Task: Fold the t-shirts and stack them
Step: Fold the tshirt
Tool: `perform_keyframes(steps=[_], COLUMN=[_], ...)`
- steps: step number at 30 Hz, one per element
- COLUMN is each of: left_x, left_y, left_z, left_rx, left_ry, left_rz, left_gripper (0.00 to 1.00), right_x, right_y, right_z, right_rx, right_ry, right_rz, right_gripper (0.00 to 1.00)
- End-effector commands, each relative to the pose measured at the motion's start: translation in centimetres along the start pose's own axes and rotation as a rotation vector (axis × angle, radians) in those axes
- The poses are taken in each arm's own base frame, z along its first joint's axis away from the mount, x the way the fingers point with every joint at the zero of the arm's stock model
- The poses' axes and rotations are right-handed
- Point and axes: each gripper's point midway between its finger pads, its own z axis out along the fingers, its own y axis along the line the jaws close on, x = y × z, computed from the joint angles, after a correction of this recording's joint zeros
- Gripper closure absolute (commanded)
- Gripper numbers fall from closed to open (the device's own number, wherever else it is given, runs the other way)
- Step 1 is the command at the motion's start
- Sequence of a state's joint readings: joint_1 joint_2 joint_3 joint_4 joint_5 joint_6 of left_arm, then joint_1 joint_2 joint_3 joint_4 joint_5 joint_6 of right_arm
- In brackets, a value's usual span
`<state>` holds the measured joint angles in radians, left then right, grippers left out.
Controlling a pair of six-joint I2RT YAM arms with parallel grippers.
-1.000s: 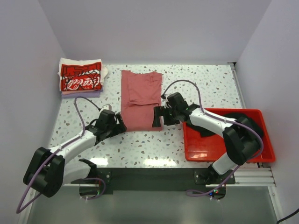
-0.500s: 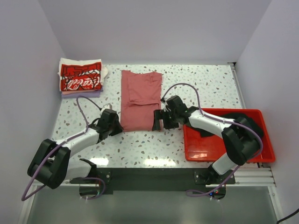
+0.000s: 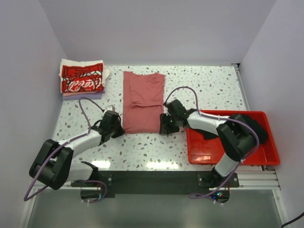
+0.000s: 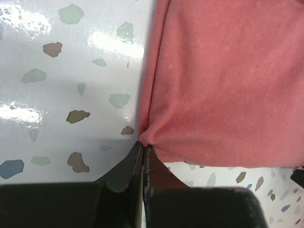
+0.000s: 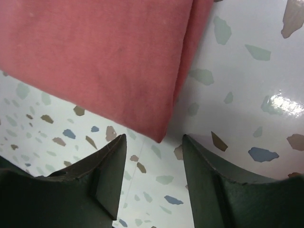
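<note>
Obs.: the left tool (image 4: 143,145) is now sitting clenched on the near left corner of the dusty-red t-shirt (image 3: 142,102). A second ago it was standing wide open just short of that corner. The cloth is puckering into the fingertips, so this reads as a real pinch.

The right tool (image 5: 154,140) is drawing in from full spread but is not yet gripping. Its fingers are straddling the near right corner with desk (image 3: 209,90) showing on either side. It has also lowered toward that corner.

The shirt itself is lying where it was, mid-desk.

Meaning: one corner is secured and the other is about to be. The near edge is probably being readied for a lift and fold toward the far end.

Orientation: the shirt is lying as a long folded strip, with its long axis running near-to-far across the desk. The plain short edge is facing the arms, and overlapping flaps are showing in the far half. Which end is the neck cannot be told.

The folded stack (image 3: 81,78) is waiting at far left.
</note>
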<state>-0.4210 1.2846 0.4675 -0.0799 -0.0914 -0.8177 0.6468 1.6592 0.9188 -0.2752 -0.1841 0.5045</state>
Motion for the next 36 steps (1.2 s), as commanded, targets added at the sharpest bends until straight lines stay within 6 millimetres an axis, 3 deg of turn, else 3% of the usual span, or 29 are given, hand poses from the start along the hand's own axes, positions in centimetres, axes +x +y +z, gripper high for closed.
perform_keyframes(steps=[1,9,12,14,17,20,21,24,28,34,36], left_x=[0.5,0.5,0.5,0.3,1.0,2.9,4.0,4.7,2.5,-0.6,-1.5], left_y=[0.6,0.9,1.1,1.2,2.1,3.1,4.0,4.3,3.0,1.0,0.6], left_z=[-0.1,-0.2,-0.5,-0.9,-1.7,-2.6,-2.9,-4.2,-7.0,-11.6,-13.0], left_rx=[-0.009,-0.018,-0.03,-0.034,-0.052,-0.057,-0.079,-0.07,0.012,0.125,0.137], left_ry=[0.012,0.009,0.012,0.0,0.004,0.053,0.081,0.083,-0.023,-0.155,-0.181], left_rz=[0.023,0.027,0.025,0.016,-0.002,-0.025,-0.032,-0.069,-0.119,-0.168,-0.175], left_gripper=[1.0,1.0,1.0,1.0,1.0,1.0,1.0,1.0,1.0,1.0,1.0], right_x=[-2.1,-1.8,-0.9,0.2,2.7,5.7,6.3,8.2,9.6,12.2,11.9], right_y=[0.9,1.0,1.0,0.8,1.2,1.4,1.8,3.1,4.9,8.0,9.1], right_z=[0.6,1.7,1.2,0.8,0.0,-0.8,-1.0,-2.3,-4.8,-10.3,-11.9], right_rx=[-0.007,-0.024,-0.025,-0.013,-0.04,-0.067,-0.084,-0.144,-0.241,-0.386,-0.417], right_ry=[-0.057,-0.034,-0.011,0.015,0.063,0.134,0.151,0.202,0.257,0.403,0.409], right_rz=[-0.007,-0.016,-0.032,-0.045,-0.068,-0.09,-0.095,-0.113,-0.129,-0.178,-0.201], right_gripper=[0.5,0.72,0.93,1.0,1.0,1.0,1.0,1.0,1.0,1.0,1.0])
